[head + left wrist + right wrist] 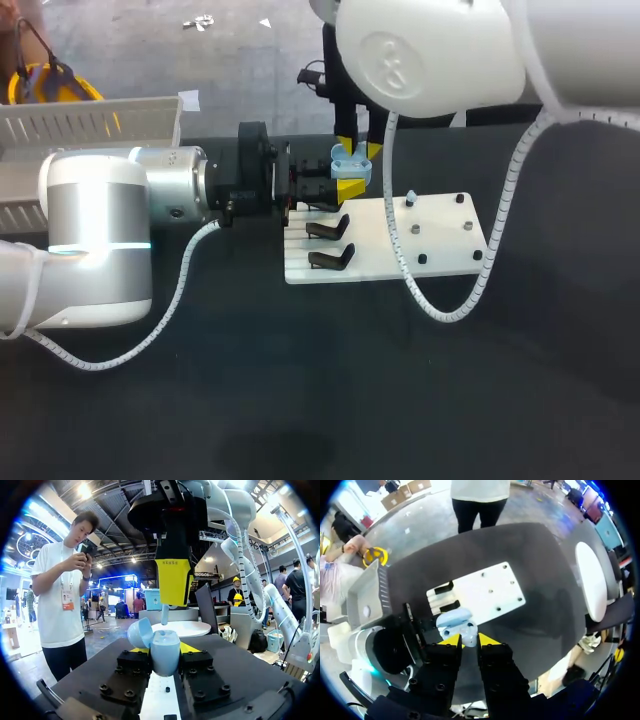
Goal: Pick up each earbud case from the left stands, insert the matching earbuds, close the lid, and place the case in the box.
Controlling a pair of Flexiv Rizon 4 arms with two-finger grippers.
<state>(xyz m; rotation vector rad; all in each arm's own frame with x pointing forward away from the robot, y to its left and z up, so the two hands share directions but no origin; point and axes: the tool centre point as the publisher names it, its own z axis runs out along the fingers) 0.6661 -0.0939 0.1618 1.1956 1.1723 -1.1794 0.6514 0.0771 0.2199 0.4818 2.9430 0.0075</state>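
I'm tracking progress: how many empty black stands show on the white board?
2: both at the white board's left end, a far stand and a near stand. More may hide under the left gripper.

L arm (95, 240): silver-grey cyl. links, white rounded joint cover w/ thin cyan light ring, black flange on the end nearest white plate (445, 245). R arm (430, 55): glossy white shell, embossed round logo, above plate. Both: white spiral-wrapped cable. L gripper (165, 652), R gripper (469, 641): black blocks, socket-head screws, yellow tips.
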